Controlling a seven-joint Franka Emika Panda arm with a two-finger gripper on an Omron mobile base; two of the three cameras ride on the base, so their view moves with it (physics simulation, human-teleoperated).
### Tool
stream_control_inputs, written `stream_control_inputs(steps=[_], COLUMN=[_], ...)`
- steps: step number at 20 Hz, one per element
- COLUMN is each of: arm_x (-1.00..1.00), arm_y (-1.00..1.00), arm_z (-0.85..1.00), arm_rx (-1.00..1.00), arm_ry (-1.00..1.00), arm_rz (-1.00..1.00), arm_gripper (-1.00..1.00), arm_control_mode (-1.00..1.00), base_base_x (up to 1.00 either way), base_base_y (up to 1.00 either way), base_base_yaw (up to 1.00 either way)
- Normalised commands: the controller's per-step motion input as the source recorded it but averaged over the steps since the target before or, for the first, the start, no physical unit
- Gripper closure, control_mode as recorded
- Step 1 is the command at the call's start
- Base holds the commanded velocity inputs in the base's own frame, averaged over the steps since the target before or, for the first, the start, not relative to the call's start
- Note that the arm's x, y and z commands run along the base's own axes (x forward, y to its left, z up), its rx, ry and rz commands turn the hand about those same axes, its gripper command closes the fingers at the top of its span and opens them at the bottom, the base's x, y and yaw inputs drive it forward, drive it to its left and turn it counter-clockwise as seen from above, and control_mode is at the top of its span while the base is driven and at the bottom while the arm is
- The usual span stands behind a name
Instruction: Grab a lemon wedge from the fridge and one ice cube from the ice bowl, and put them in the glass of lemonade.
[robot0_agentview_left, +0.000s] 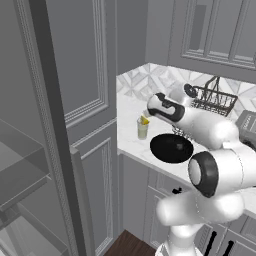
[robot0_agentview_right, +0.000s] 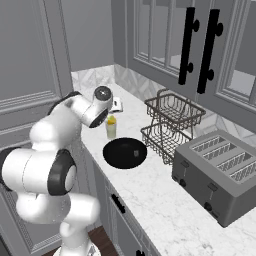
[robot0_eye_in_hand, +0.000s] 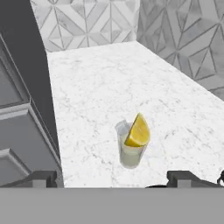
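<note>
Sitting in the glass of lemonade (robot0_eye_in_hand: 130, 154): the lemon wedge (robot0_eye_in_hand: 138, 131), tip up. Near the ice bowl (robot0_agentview_left: 171, 148) on the counter (robot0_agentview_right: 165, 190). Gripper (robot0_eye_in_hand: 114, 177) wide apart, holding nothing.

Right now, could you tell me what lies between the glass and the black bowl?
Only bare marble counter: in the right base view, glass and bowl stand slightly apart.

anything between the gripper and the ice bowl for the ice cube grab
Nothing visible does. The open gripper hangs over the glass of lemonade, where the lemon wedge already sits. The ice bowl lies right beside the glass on bare counter; the wire basket stands off to its far side.
</note>
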Motion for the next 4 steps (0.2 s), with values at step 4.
stream_control_inputs(steps=[4], arm_x=[-0.93], arm_y=[-0.03], arm_z=[0.02], arm_rx=[0.04], arm_ry=[-0.19], arm_rz=[0.0], arm_gripper=[-1.0], arm_control_mode=[-1.0], base_base_x=[0.0], base_base_y=[0.0], base_base_yaw=[0.0])
